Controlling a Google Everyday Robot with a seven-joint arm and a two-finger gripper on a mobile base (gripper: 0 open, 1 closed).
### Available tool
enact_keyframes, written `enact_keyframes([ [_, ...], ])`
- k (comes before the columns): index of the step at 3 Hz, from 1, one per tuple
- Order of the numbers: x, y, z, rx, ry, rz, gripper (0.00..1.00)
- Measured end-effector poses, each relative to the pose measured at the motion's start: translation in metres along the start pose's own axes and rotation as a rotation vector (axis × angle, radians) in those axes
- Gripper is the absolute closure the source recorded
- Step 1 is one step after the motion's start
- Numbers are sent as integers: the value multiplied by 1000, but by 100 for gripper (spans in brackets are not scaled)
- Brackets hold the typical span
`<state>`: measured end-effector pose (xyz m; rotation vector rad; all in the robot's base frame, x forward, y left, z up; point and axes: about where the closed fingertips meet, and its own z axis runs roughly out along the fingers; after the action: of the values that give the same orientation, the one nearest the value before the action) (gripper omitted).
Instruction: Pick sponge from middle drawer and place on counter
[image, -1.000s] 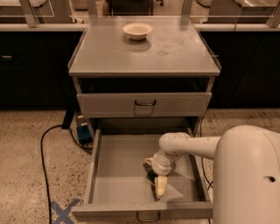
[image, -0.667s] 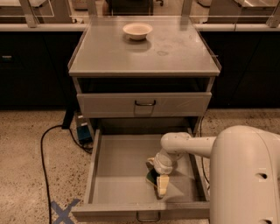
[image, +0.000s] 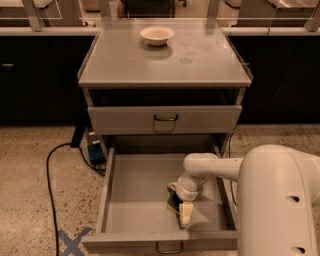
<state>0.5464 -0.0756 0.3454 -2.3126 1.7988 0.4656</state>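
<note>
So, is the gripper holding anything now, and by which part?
Cannot tell. The gripper is down in the middle drawer, right at the sponge; a hold is not visible.

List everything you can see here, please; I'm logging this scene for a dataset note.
counter: one, grey, top of the drawer cabinet
bowl: one, cream, on the counter near its back edge
closed drawer: one, grey with a dark handle, just under the counter
middle drawer: one, grey, pulled open below the closed drawer
sponge: one, dark green, in the middle drawer, right at the gripper
cable: one, black, on the speckled floor left of the cabinet
box: one, blue, on the floor by the cabinet's left side
tape cross: one, blue, on the floor at lower left
arm: one, white, reaching into the middle drawer from the right
gripper: one, pale, low inside the middle drawer by the sponge
</note>
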Motion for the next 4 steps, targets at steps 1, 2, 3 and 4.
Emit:
enact_keyframes([
  [1,0,1,6,-11,-7,1,0],
  [2,0,1,6,-11,-8,1,17],
  [3,0,1,6,-11,-8,1,41],
  [4,0,1,6,-11,-8,1,64],
])
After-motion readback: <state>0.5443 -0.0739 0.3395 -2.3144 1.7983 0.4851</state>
